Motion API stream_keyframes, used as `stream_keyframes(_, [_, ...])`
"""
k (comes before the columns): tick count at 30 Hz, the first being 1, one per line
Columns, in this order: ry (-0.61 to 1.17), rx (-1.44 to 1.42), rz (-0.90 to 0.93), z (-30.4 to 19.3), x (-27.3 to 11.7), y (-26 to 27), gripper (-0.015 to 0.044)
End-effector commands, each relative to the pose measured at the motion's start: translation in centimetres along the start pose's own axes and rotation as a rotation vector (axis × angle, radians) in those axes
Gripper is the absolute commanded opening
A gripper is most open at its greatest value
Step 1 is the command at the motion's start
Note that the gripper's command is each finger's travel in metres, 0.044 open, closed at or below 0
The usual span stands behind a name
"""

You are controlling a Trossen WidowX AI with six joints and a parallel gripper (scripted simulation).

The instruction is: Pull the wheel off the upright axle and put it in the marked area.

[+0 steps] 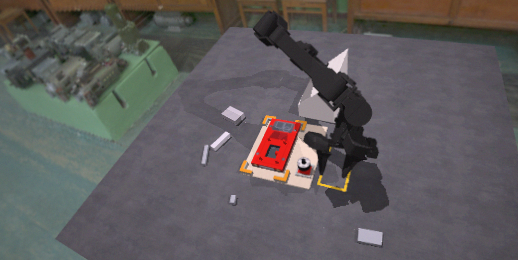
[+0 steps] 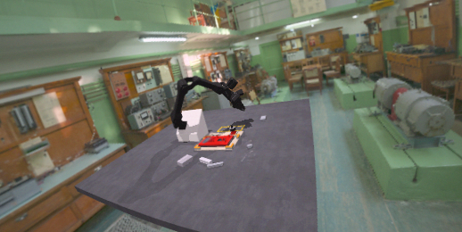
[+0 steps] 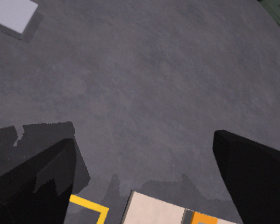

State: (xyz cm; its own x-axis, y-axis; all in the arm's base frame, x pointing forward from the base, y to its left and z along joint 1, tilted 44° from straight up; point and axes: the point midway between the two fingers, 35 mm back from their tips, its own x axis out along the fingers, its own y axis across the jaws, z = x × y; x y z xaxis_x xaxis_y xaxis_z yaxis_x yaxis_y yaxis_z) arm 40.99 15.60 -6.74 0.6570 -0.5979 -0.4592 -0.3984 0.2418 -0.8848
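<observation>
The wheel (image 1: 303,164) sits on its upright axle at the corner of the beige base plate (image 1: 314,133), beside the red block (image 1: 276,143). Just next to it, on the counter (image 1: 430,133), is the yellow marked area (image 1: 333,184). The end effector (image 1: 332,172) hangs above this corner with its fingers spread partly apart and nothing between them. In the wrist view the wheel does not show, so it is not yet centred between the fingers. To do the approach well, I think the end effector should first come straight over the wheel, then go down with one finger on each side. It should close only when both are level with the rim.
</observation>
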Motion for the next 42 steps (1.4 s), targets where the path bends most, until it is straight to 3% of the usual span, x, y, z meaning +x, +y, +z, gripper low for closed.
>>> stream_keyframes(1, [0.327,0.383,0.272,-5.7,0.3,-4.0,0.0300])
stream_keyframes(15, [0.630,0.571,0.340,-10.8,-1.5,-6.4,0.0300])
stream_keyframes(33, [0.631,0.572,0.340,-10.2,-1.0,-6.3,0.0300])
stream_keyframes(42, [0.631,0.572,0.338,-13.0,3.7,-3.5,0.0300])
